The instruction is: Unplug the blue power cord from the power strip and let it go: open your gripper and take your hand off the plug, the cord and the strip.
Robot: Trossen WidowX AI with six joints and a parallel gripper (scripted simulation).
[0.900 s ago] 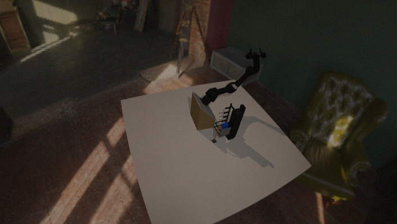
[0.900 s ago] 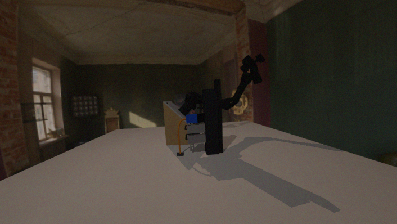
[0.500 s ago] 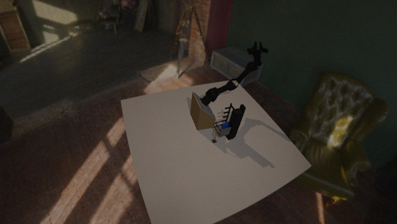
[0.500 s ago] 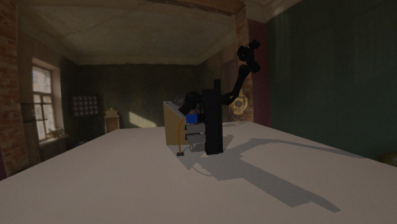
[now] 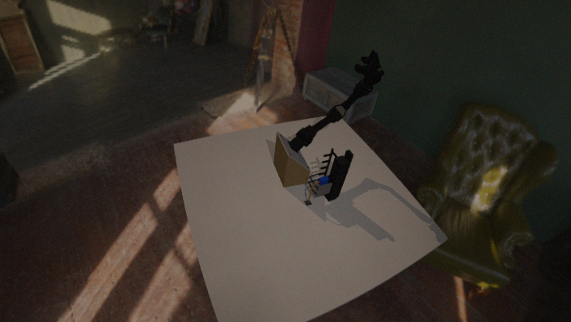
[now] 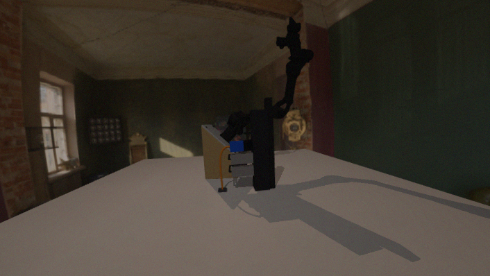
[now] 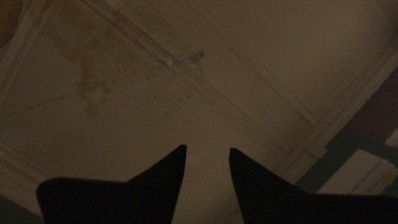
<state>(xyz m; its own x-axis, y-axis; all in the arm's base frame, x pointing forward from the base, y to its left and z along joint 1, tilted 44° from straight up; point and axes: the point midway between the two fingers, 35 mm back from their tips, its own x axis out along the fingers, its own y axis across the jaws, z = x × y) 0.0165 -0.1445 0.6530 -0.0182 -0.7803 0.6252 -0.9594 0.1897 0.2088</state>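
Blue plug (image 6: 237, 145): sat in black power strip (image 6: 262, 149), not yet unplugged. My gripper (image 7: 207, 151): aloft, partly closed, grasping nothing; whole job remained.
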